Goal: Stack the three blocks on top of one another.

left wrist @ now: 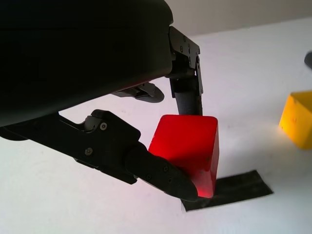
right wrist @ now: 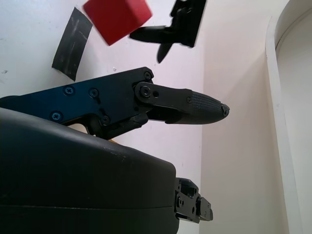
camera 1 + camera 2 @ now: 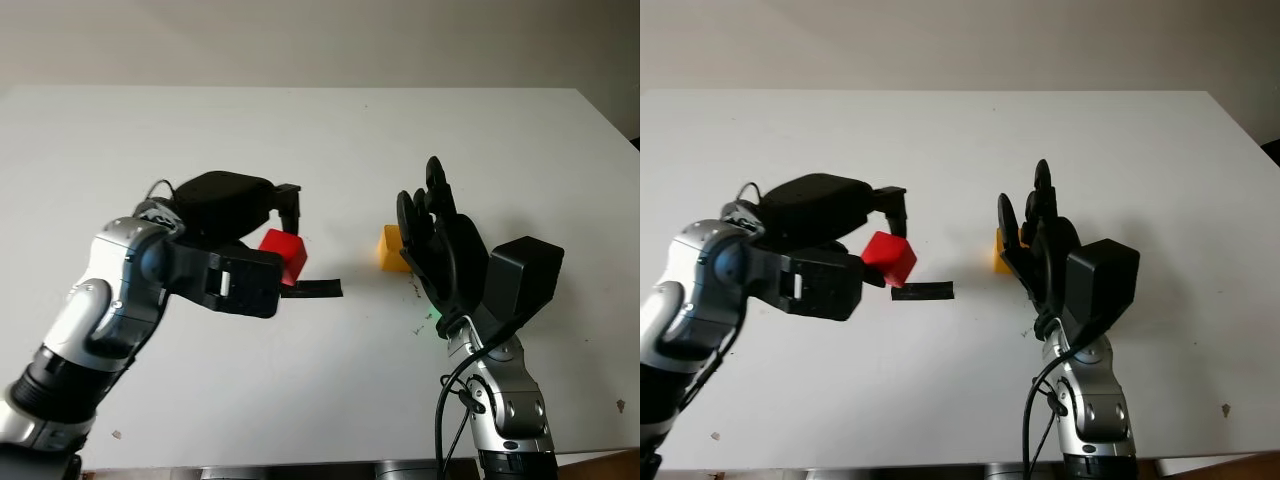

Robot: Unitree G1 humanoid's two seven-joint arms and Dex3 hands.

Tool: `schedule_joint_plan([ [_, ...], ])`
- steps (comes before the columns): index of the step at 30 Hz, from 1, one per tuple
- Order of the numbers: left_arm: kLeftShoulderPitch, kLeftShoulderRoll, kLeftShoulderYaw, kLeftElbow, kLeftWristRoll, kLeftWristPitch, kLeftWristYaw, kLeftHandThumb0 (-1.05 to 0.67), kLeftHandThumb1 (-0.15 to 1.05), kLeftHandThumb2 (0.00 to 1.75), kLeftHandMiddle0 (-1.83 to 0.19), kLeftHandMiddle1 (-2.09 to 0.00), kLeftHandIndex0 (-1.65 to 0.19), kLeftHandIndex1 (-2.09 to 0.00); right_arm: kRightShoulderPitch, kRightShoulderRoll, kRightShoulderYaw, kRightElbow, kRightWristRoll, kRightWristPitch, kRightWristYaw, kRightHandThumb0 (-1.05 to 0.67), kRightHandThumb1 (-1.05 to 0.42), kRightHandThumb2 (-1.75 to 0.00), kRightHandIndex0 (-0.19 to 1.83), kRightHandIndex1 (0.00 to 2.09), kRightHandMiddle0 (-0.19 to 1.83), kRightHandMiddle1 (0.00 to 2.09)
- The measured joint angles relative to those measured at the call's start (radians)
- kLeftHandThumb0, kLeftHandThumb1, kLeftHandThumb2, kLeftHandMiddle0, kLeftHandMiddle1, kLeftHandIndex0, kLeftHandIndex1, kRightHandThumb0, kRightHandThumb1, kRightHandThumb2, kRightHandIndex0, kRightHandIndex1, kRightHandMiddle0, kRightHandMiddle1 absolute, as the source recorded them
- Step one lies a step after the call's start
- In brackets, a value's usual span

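Note:
A red block (image 3: 283, 252) sits tilted in my left hand (image 3: 288, 245), which is shut on it with one finger (image 1: 187, 92) behind it and another (image 1: 156, 168) under its front edge. The block hangs just above a strip of black tape (image 3: 318, 289) on the white table (image 3: 320, 130). To its right a yellow block (image 3: 391, 248) stands on the table. My right hand (image 3: 420, 200) is open and upright directly in front of the yellow block, hiding its right part. The red block (image 2: 116, 18) also appears past the right hand's finger.
The table's far edge meets a pale wall. Its right edge (image 3: 610, 120) runs diagonally at the right. Small dark specks (image 3: 620, 405) mark the surface near the front right.

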Motion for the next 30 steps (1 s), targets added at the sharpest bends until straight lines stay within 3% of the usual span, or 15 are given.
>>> schedule_joint_plan([
  [1,0.002,-0.009,-0.010,0.000,0.012,0.004,0.005,-0.38,0.92,0.05,-0.36,-0.04,-0.42,-1.44,0.000,0.001,0.002,0.000,-0.001,0.000,0.000,-0.63,-1.05,-0.51,-0.19,0.03,-0.17,0.05],
  [10,0.037,-0.086,-0.089,-0.004,0.112,0.055,0.014,-0.36,0.93,0.06,-0.40,-0.08,-0.37,-1.72,-0.002,0.005,0.009,0.000,-0.010,-0.013,-0.002,-0.62,-1.05,-0.52,-0.19,0.01,-0.19,0.05],
  [30,0.064,-0.150,-0.101,0.027,0.167,0.089,0.088,-0.36,0.99,0.06,-0.34,-0.08,-0.24,-1.88,-0.002,0.009,0.009,0.014,-0.013,-0.037,0.009,-0.65,-1.05,-0.50,-0.19,0.02,-0.19,0.05],
])
